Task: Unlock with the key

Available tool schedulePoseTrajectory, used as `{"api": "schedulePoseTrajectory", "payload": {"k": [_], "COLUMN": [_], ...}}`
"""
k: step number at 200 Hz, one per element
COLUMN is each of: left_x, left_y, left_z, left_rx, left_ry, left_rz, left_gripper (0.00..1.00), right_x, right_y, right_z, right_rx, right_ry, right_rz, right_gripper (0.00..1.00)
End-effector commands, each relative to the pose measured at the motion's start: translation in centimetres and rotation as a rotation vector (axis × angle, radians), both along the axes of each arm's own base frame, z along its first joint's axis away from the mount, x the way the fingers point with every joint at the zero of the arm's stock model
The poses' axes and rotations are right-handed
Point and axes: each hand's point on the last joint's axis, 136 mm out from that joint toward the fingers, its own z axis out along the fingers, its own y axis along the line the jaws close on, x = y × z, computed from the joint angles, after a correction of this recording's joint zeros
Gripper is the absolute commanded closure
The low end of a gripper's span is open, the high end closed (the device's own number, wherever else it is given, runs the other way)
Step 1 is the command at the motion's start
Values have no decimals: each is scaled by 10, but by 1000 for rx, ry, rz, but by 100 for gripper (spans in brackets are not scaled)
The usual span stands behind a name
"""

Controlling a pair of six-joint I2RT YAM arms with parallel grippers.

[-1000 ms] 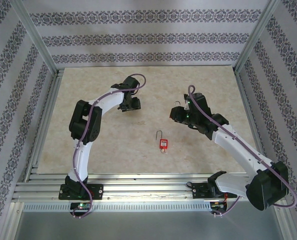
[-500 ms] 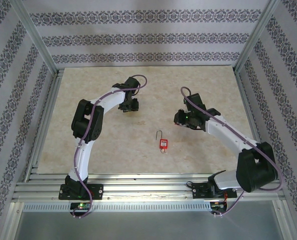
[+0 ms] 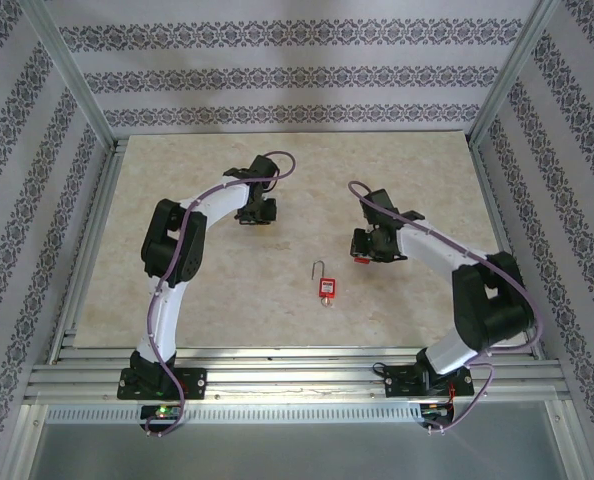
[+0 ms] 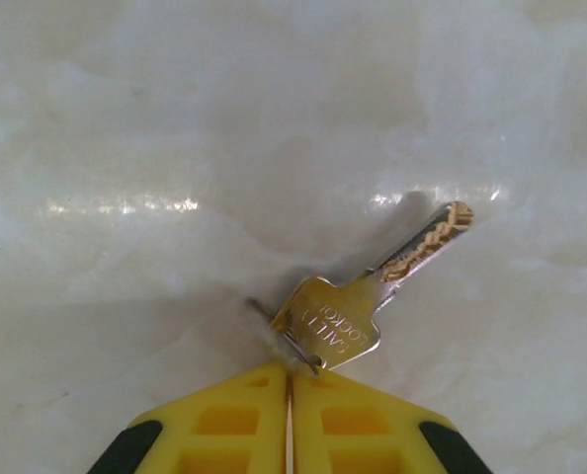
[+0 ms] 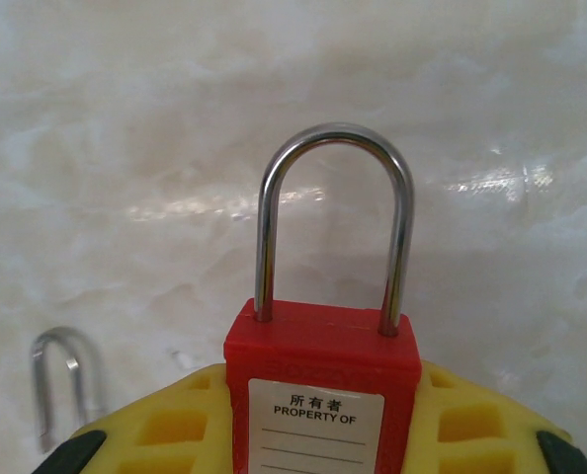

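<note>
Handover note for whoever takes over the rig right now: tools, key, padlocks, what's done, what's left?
Left tool: shut on the head of the flat brass key, close to the pale marbled tabletop; lift unclear.
Right tool: shut on the body of the red plastic padlock, steel shackle closed.
Second red padlock: loose on the table between the arms.
Done: key and lock gripped. Left: bring together, insert key, turn.

High rear overview, both wrist cameras close above table (image 3: pixel 247 300)

Two red padlocks (image 3: pixel 326 287) (image 5: pixel 323 346), one key (image 4: pixel 345 318), two robot arms (image 3: pixel 177 240) (image 3: pixel 447 262)
</note>
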Motion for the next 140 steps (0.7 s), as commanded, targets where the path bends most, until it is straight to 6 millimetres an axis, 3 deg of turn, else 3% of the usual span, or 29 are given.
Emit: {"api": "schedulePoseTrajectory", "payload": {"k": [1, 17, 49, 69, 86, 104, 117, 140], "left_x": [-7, -8, -13, -19, -23, -23, -22, -19], "left_y": [1, 0, -4, -8, -5, 0, 1, 0], "left_z": [10, 16, 31, 44, 52, 61, 65, 65], "left_rx": [-13, -24, -53, -73, -72, -76, -108, -134], "left_ry": [-15, -39, -91, -134, -167, -213, -222, -178], "left_rz": [-47, -63, -107, -141, -143, -107, -66, 4], "left_gripper": [95, 100, 100, 100, 100, 100, 78, 52], "right_x": [8, 11, 15, 14, 15, 18, 21, 25], "right_y": [-12, -14, -14, -15, -18, -19, -18, -8], "right_z": [-2, -7, -15, -19, -21, -16, -7, 12], "right_rx": [-58, -81, -76, -66, -48, -28, -13, 37], "right_ry": [29, 44, 65, 79, 87, 73, 45, -14], "right_rz": [-1, -5, -11, -15, -29, -41, -42, -1], "right_gripper": [97, 96, 95, 85, 69, 59, 51, 33]}}
